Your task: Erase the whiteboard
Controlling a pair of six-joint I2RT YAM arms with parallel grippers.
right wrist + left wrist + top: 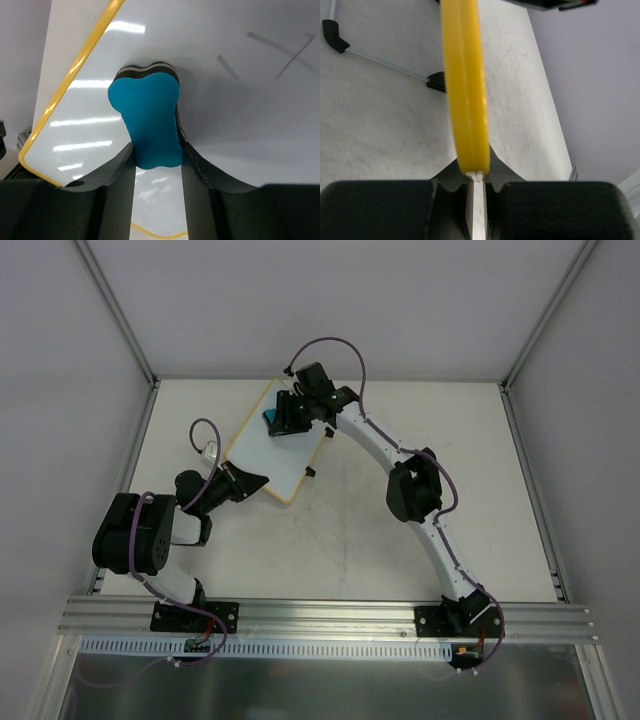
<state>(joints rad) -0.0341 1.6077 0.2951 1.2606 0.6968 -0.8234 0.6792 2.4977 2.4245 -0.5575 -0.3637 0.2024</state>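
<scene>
Right wrist: mid-wipe, eraser (150, 120) is held by right gripper (157, 152) on the whiteboard (240, 120), itself clamped by left gripper (476, 185); marks (287, 50) beside eraser seemingly to be wiped next.

Left arm (137, 532) folded low, its jaws clamped — right arm (418, 490) reaching far, jaws clamped.

Angled whiteboard (268, 456): left hand (261, 481) at near edge, right hand (284, 422) holding blue eraser (270, 420) on far end.
</scene>
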